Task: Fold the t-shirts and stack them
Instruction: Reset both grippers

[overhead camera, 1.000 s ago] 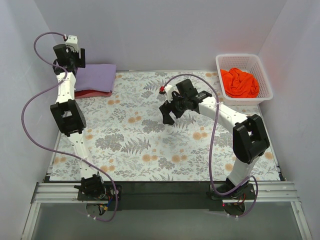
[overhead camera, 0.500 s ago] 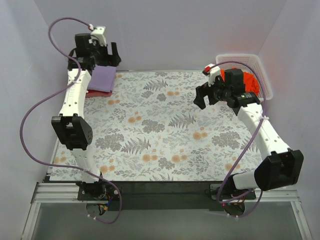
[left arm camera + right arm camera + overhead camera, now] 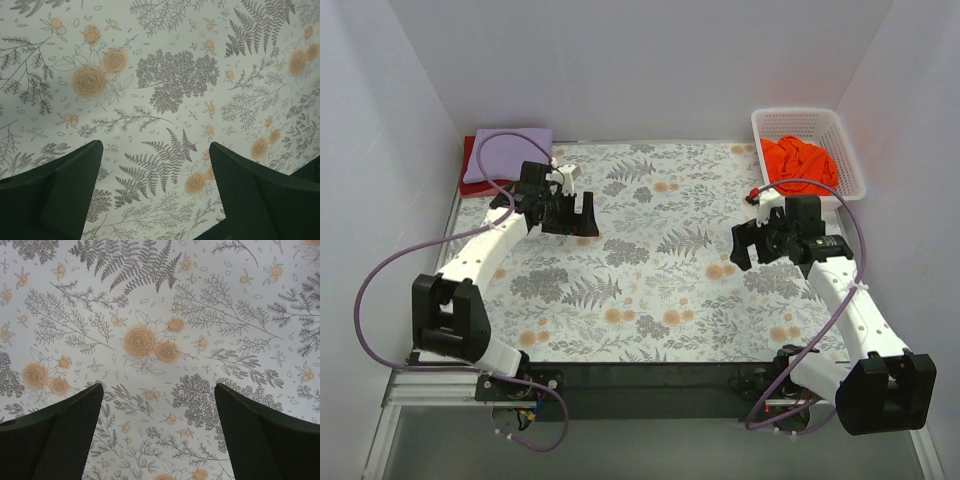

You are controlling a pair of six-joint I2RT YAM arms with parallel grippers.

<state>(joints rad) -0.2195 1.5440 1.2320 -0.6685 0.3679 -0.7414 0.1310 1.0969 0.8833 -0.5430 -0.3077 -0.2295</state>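
Your left gripper [image 3: 570,217] hangs over the left-middle of the flowered table cloth [image 3: 660,300], jaws spread wide with nothing between them. Its wrist camera shows both dark fingers [image 3: 55,195] apart, with only fern and orange-flower print in the gap. Your right gripper [image 3: 756,243] is the same story over the right side of the cloth: jaws wide and empty, fingers [image 3: 260,440] framing plain print. Both arms bend in toward the middle, and the two grippers are well apart from each other.

Shirts: the lavender shirt [image 3: 508,152] lies folded flat in the far left corner, stacked on the dark red shirt [image 3: 468,165]. The red one shows only as a strip along the lavender one's left and near edges. You can't tell from the top view how neatly it is folded, since most of it is covered. The left gripper is near that stack, toward the near-right of it, not touching.

The orange shirt [image 3: 798,165] is bunched up and unfolded inside the white basket [image 3: 800,120] in the far right corner — it takes up much of the inside. The right gripper is on the near side of the basket, apart from it, over the cloth.
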